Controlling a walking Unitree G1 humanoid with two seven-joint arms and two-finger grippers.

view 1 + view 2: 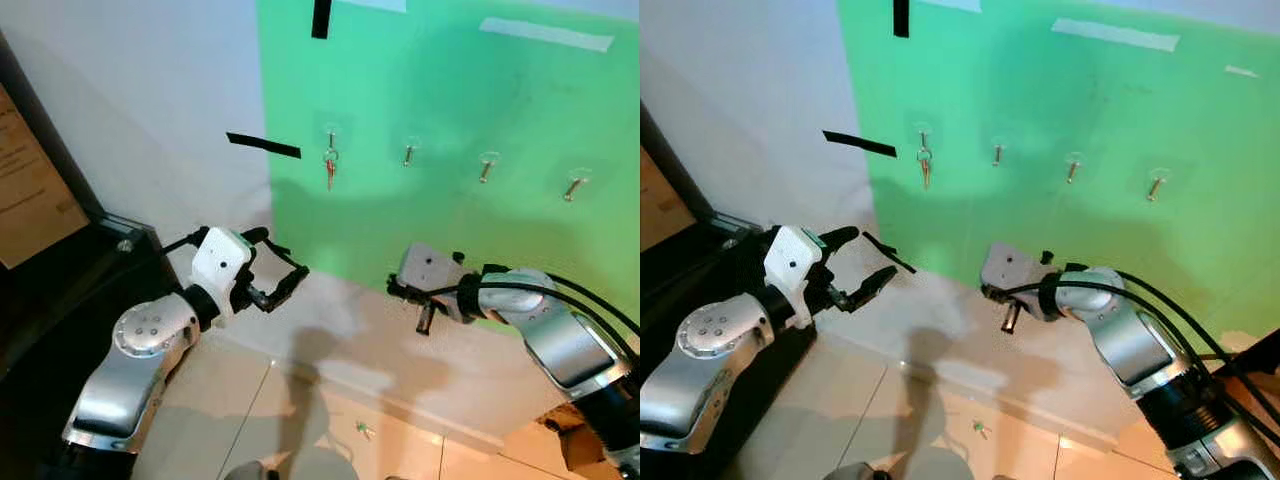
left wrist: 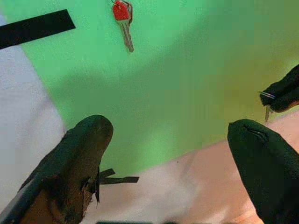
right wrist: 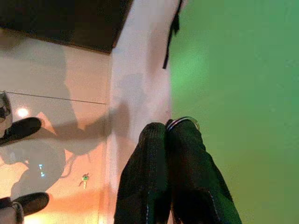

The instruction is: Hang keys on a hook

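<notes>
Right gripper [image 1: 424,318] was pinched shut on a key [image 1: 425,320] hanging blade-down, low by the wall, with the empty hooks [image 1: 409,152] well above it and toward the right, while the left gripper [image 1: 285,275] was spread empty

Green sheet [image 1: 450,120] is fixed on a white wall [image 1: 150,90]. Black tape strip [image 1: 263,146] is stuck across the sheet's left edge, half on the wall. A second black strip [image 1: 321,17] is set upright at the sheet's top edge. Pale tape [image 1: 545,34] is seen near the sheet's top right. Dark cabinet [image 1: 50,300] stands at the left, with a brown board [image 1: 30,190] above it. Glossy tiled floor [image 1: 320,420] below; a small green object [image 1: 364,430] lies on it near the wall.
</notes>
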